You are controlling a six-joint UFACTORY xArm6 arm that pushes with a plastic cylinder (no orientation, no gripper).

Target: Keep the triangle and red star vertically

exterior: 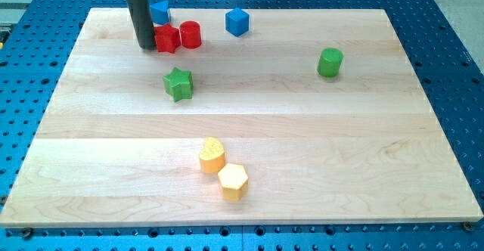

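Note:
My tip rests on the board at the view's top left, touching the left side of the red star. A red cylinder stands right against the star's right side. A blue triangle-like block sits just above the star, partly hidden behind the rod. A blue cube lies further right along the top.
A green star sits below the red pair. A green cylinder stands at the right. A yellow heart and a yellow hexagon touch near the bottom centre. The wooden board ends in blue perforated table.

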